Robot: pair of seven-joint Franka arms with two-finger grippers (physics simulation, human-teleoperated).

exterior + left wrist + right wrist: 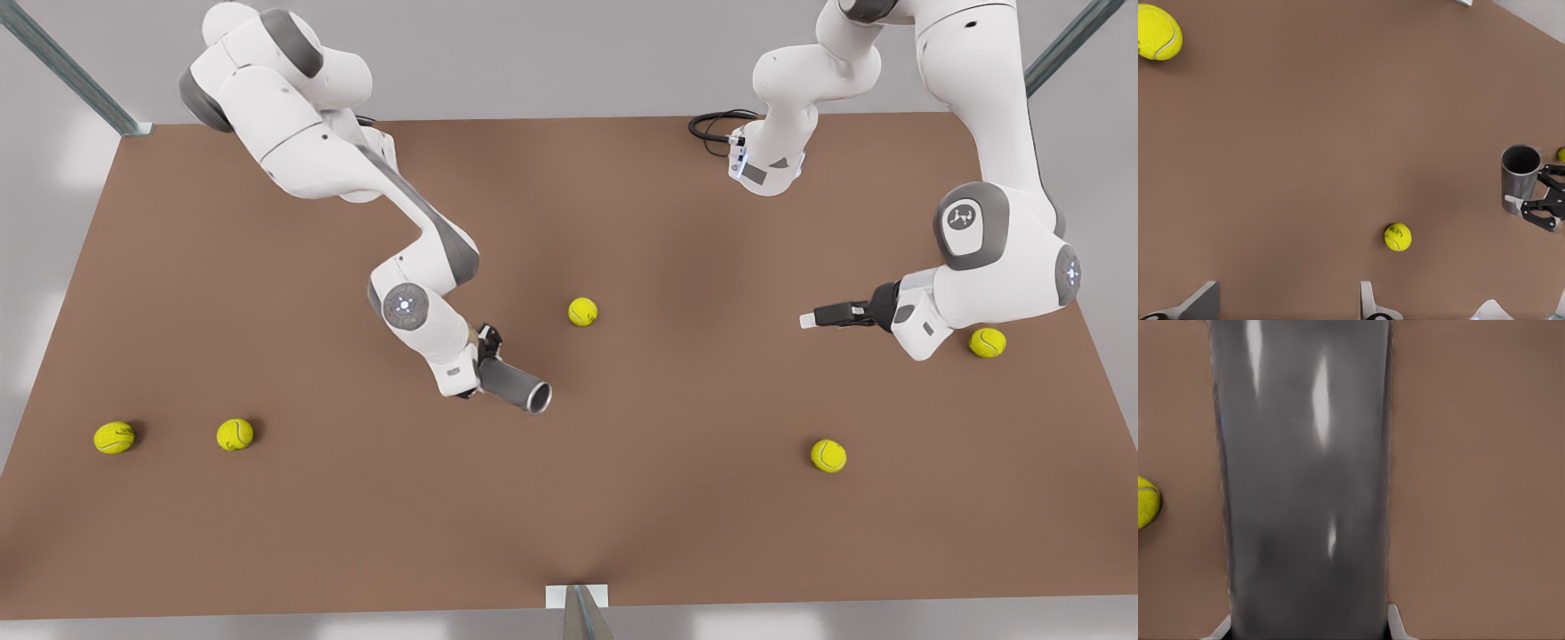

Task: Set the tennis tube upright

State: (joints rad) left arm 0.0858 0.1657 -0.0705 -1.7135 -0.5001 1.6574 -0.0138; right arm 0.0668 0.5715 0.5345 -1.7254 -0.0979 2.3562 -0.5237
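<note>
tennis tube (pixel 514 386), we see, is dark grey with a silvery open rim, empty, tilted above the desk (pixel 267 533), grasped by the right gripper (pixel 484 360). our left gripper (pixel 813 318) waits released near a tennis ball (pixel 987 342).

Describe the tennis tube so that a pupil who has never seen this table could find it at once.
On the brown table, look near the middle, at the arm on the front view's left. Its tip, the right gripper, is shut on the tennis tube, tilted, silvery rim outward. Unlike the round yellow-green tennis balls, it is a dark grey cylinder.
</note>
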